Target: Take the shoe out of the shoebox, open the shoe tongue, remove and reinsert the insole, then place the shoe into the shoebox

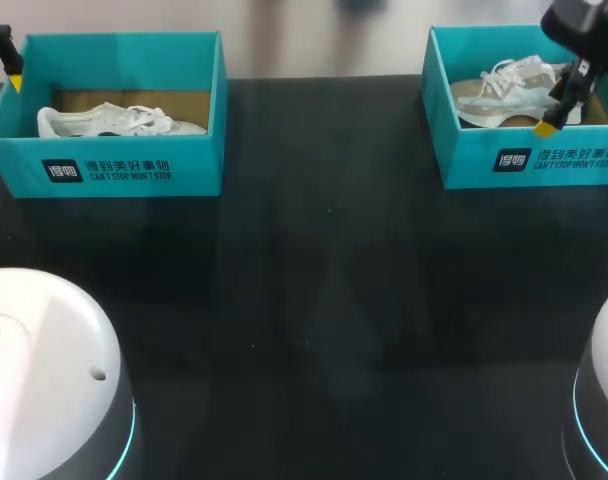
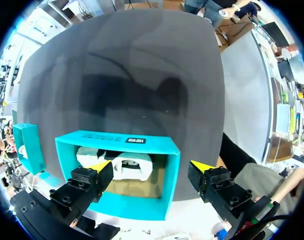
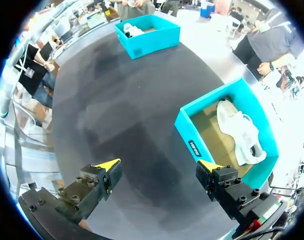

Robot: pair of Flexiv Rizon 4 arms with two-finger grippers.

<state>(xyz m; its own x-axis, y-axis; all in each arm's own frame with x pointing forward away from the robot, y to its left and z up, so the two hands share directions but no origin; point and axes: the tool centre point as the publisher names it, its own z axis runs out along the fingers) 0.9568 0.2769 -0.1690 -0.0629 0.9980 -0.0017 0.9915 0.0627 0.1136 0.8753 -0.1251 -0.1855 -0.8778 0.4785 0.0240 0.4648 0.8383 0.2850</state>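
Entry: white shoe (image 3: 239, 132), lengthwise in your right shoebox (image 3: 192, 145), just ahead of your right gripper (image 3: 159, 167) toward one finger's side, fingers wide, empty; left gripper (image 2: 149, 167), equally wide, faces the left shoebox (image 2: 117, 137).

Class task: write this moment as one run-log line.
left tool open, at left shoebox; right tool open, over right shoebox; left shoe boxed; right shoe boxed

A dark table (image 1: 304, 300) bears a left shoebox (image 1: 114, 165) and right shoebox (image 1: 464, 160).
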